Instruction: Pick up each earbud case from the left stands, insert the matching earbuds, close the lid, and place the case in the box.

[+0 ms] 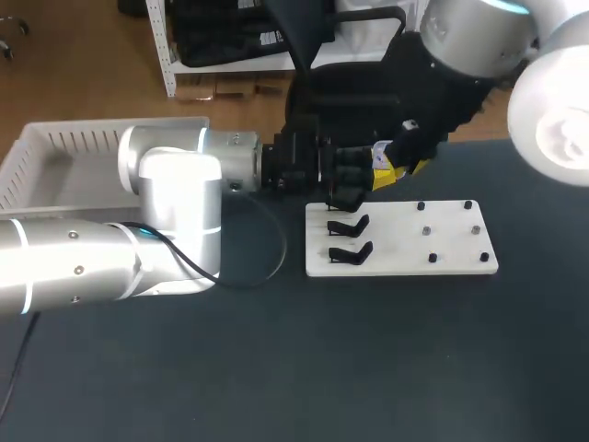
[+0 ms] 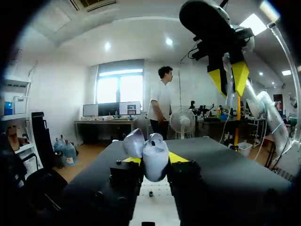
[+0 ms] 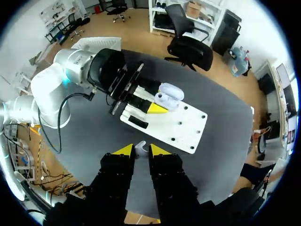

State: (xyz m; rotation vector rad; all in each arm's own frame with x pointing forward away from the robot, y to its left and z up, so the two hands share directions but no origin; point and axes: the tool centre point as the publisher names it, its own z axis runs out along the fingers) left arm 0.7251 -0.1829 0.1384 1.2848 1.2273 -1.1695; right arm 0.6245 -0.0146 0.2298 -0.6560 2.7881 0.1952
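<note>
Table (image 1: 276,368): one board (image 1: 442,250), two stands (image 1: 349,226), one case (image 2: 153,157), one earbud (image 3: 140,149)

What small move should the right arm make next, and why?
Probably lower the right gripper straight toward the case. It grips an earbud and hangs well above the left gripper, which holds the case with its lid open, so the earbud cannot yet be seated.

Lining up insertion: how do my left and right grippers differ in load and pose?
The left gripper is shut on the white case, lid open; the right gripper is shut on a white earbud. The left lies level over the white board; the right hangs above, pointing down. Both are shut.
</note>
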